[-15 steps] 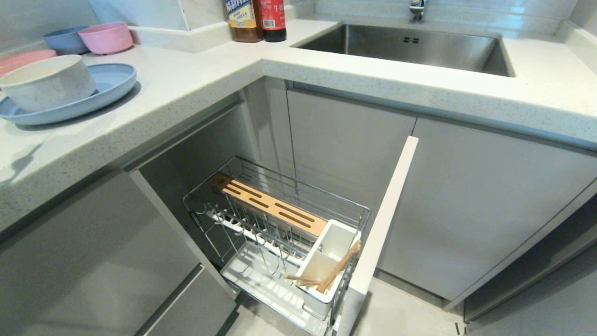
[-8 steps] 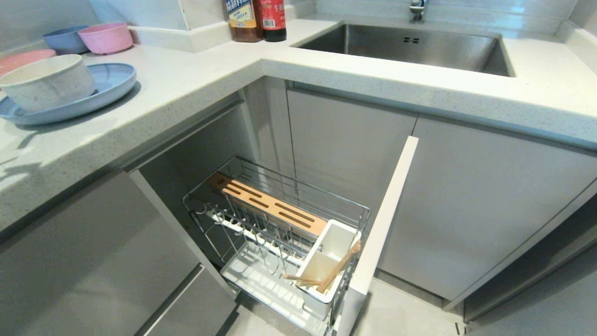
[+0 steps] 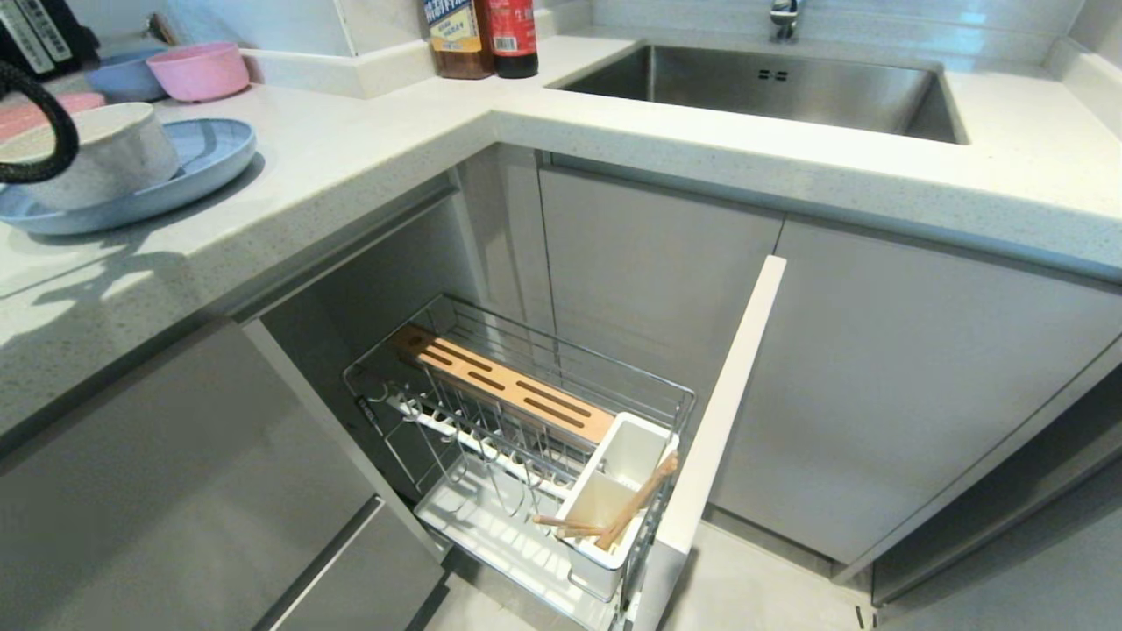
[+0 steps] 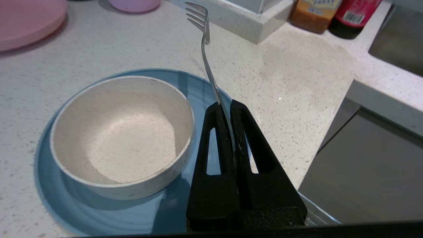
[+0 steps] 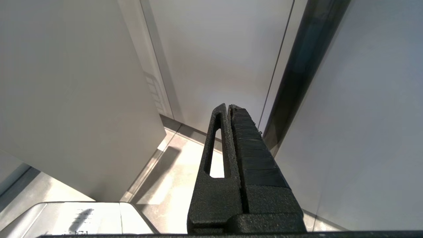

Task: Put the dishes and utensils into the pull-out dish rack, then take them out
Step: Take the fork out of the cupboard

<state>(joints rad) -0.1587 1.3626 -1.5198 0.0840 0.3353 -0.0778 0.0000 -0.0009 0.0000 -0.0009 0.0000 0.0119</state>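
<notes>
Labels are carried by the amber bottle [image 3: 457, 35] and the red-labelled bottle [image 3: 512, 33] beside the sink, but no wording can be made out.

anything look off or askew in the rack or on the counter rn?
Two things: the chopsticks lie slanted and crossed in the white utensil holder of the pull-out rack, not upright. On the counter, the off-white bowl sits off-centre in the blue plate. No spills or damage show.

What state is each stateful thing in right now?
pull-out dish rack: pulled out, no dishes
chopsticks: in the utensil holder
fork: held
left gripper: shut on fork
right gripper: shut, empty
bowl: upright on plate
</notes>
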